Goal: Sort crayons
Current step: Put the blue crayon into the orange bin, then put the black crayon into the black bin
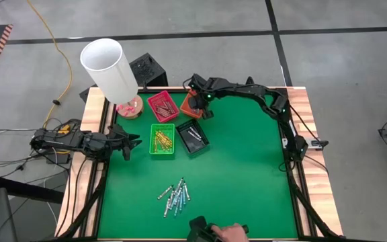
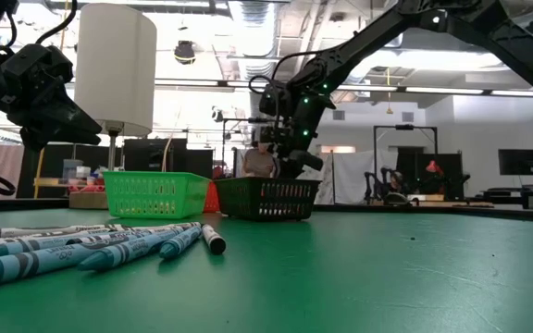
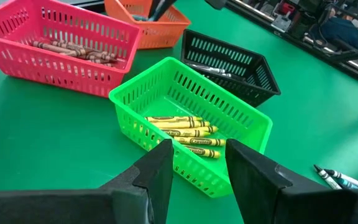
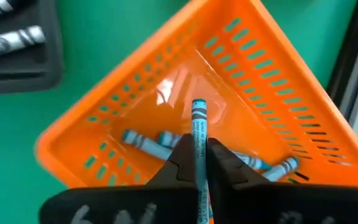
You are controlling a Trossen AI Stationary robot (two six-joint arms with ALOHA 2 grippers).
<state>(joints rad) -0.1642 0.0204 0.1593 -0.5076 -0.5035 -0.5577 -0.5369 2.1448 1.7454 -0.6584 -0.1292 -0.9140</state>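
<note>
Jaws of left gripper [image 3: 194, 163] apart, empty, hovering at desk [image 1: 247, 181] left edge near green tray [image 1: 162, 139]. Right gripper [image 4: 199, 163] over orange tray [image 4: 278, 81], jaws clamped on blue crayon [image 4: 199, 127]. Loose crayons [image 1: 175, 195] at front.

Orange slotted plastic tray [image 4: 241, 81]: glossy, smooth, glare on floor. Light blue paper-wrapped crayons [image 4: 143, 144] in it: matt labels. Green slotted plastic tray [image 3: 191, 127], red slotted plastic tray [image 3: 61, 53], black slotted plastic tray [image 3: 229, 65]: smooth, slight sheen. Green cloth-like table [image 1: 247, 181] surface: matt, even; light wood border. Right claw [image 4: 199, 163]: dark matt plastic. White lamp shade [image 1: 109, 67]: smooth, matt.
</note>
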